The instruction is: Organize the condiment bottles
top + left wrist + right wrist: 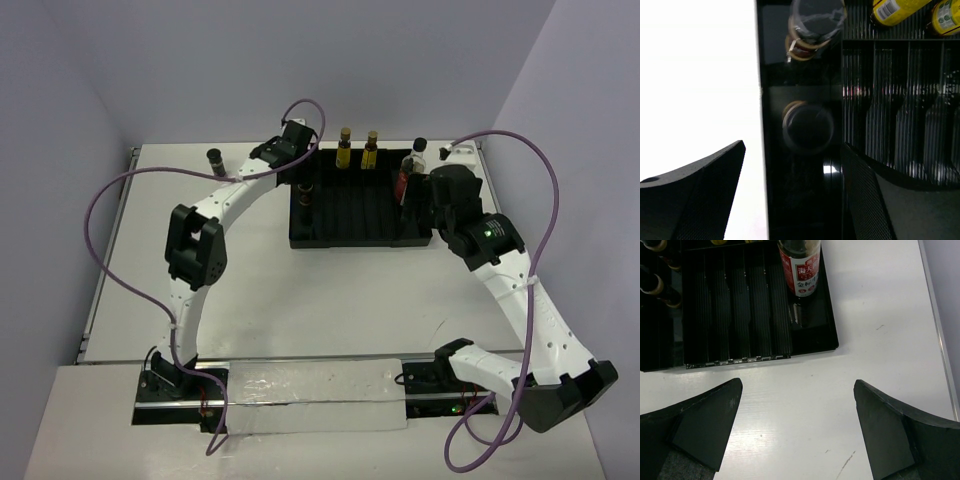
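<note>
Several condiment bottles stand in the black ribbed tray (360, 235); one dark bottle (214, 160) sits on the table (250, 290), left of it.
Left gripper (793, 145) open around a black-lidded brown bottle (807, 125), not touching. Right gripper (797, 382) wide, empty. Yellow bottles (344, 152) at the tray's far edge.

Six bottles (345, 152), one tray (360, 215).
</note>
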Available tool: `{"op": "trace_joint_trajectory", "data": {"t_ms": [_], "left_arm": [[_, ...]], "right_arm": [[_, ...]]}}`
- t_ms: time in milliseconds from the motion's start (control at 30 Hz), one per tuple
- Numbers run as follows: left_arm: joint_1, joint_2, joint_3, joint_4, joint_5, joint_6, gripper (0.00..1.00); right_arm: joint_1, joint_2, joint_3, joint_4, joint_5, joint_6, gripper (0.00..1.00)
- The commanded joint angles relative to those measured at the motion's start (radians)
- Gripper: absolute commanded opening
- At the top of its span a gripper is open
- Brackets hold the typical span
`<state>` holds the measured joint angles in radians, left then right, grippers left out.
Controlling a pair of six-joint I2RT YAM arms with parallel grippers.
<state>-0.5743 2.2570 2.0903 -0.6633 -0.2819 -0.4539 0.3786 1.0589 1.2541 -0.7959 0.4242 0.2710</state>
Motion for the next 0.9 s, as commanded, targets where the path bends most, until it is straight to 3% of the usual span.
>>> {"op": "trace_joint_trajectory", "data": {"t_ms": [0,100,233,367,500,700,867], "left_arm": [[0.001,-0.259,-0.058,0.047,-0.104,-0.01,0.85],[0.034,-0.337,-0.144,0.051,-0.159,-0.026,0.85],[0.186,-0.411,-0.253,0.069,-0.128,-0.063,0.85],[0.31,-0.386,-0.287,0.065,-0.133,-0.074,0.86],[0.393,-0.293,-0.211,0.055,-0.098,-0.056,0.87],[0.437,-0.09,-0.038,0.028,-0.062,-0.035,0.92],[0.461,-0.012,0.047,0.042,-0.027,-0.016,0.93]], "right_arm": [[-0.003,0.019,0.014,0.048,-0.035,-0.001,1.0],[-0.003,0.022,0.014,0.06,-0.043,-0.001,1.0],[-0.003,0.038,0.013,0.061,-0.052,-0.001,1.0],[-0.001,0.058,0.033,0.063,-0.076,-0.001,1.0],[-0.001,0.06,0.039,0.07,-0.087,-0.001,1.0],[0.0,0.098,0.089,0.027,-0.082,-0.001,1.0],[0.0,0.104,0.098,0.018,-0.081,-0.001,1.0]]}}
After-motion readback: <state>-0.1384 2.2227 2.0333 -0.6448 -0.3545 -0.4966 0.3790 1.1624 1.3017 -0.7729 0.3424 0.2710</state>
